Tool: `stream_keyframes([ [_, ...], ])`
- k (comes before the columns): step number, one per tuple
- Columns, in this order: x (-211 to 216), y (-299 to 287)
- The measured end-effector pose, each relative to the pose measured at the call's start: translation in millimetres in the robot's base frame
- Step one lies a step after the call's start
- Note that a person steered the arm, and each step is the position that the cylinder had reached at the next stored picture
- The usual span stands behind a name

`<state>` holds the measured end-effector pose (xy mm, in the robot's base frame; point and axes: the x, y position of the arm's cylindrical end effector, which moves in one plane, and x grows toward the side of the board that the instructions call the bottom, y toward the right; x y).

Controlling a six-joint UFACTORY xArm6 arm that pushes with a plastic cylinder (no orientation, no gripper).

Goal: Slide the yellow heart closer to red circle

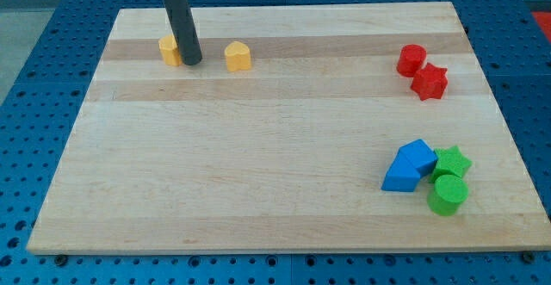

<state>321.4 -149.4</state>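
The yellow heart (238, 57) lies near the view's top, left of centre. The red circle (411, 59) lies far to its right, near the board's right edge, with a red star (430, 82) touching it below right. My tip (192, 63) rests on the board a little left of the yellow heart, with a gap between them. A second yellow block (170, 51), shape unclear, sits right against the rod's left side and is partly hidden by it.
Two blue blocks (410, 165), a green star (452, 160) and a green circle (448, 194) cluster at the view's lower right. The wooden board (258, 147) lies on a blue perforated table.
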Motion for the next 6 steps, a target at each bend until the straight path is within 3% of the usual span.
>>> stream_keyframes([
  [3, 0, 70],
  [6, 0, 218],
])
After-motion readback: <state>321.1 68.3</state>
